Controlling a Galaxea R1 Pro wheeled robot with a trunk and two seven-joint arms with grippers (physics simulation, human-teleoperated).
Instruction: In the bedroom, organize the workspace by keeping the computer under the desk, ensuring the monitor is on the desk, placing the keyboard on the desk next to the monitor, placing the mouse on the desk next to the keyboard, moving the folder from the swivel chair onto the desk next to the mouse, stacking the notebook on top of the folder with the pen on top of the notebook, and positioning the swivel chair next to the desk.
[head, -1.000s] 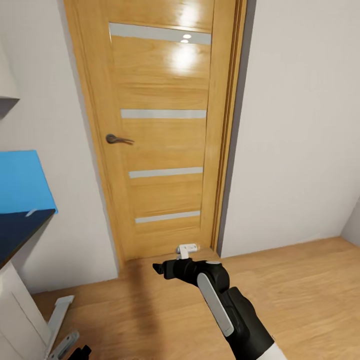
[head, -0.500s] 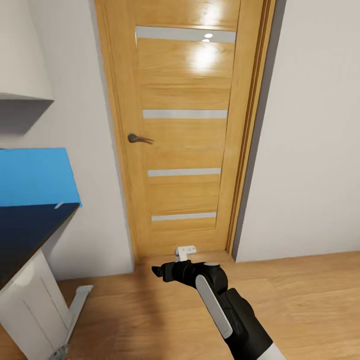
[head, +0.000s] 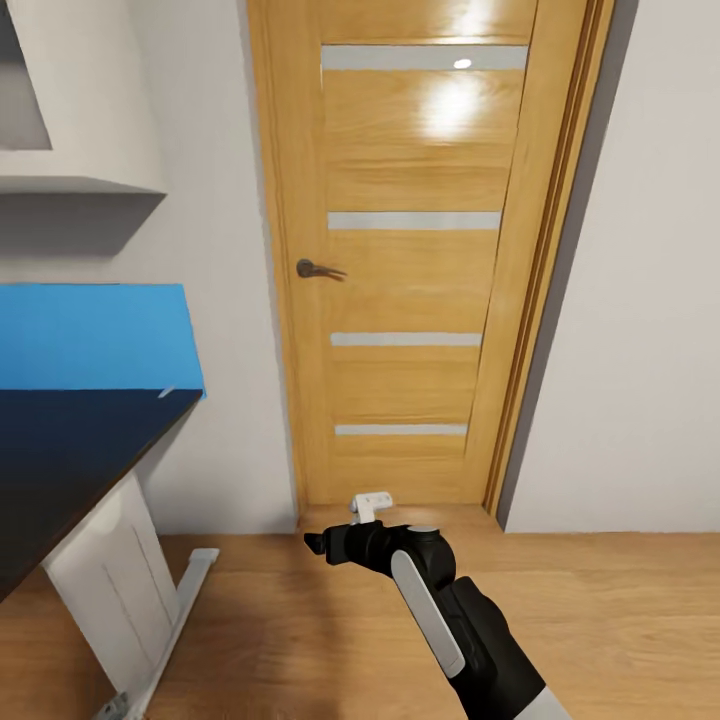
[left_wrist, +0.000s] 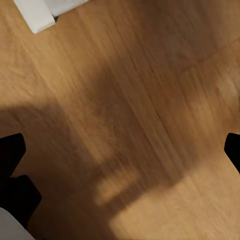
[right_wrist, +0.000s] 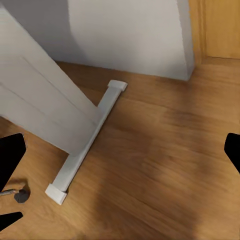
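Straight ahead in the head view stands the wooden door (head: 415, 260), shut, with pale horizontal strips and a dark handle (head: 318, 269) on its left side, set in grey walls over a light wood floor (head: 620, 620). At the left edge is one end of the desk (head: 70, 450): its glossy black tabletop is bare in the part shown, the blue back panel (head: 95, 338) rises behind it against the wall, and a white leg (head: 105, 580) with a flat foot runs out along the floor below. Above the panel hangs a white wall shelf (head: 85, 180). Only the right arm (head: 450, 610) reaches forward low in the middle, black with a white strip, and its gripper (head: 322, 543) points left toward the desk leg, well short of it; the jaws' state cannot be told from this angle. In the right wrist view the dark fingertips (right_wrist: 11, 155) sit at opposite edges, wide apart with nothing between them, looking at the white leg and foot on the floor. The left wrist view shows the left fingertips (left_wrist: 12, 155) likewise spread wide and empty over bare, shadowed floor.
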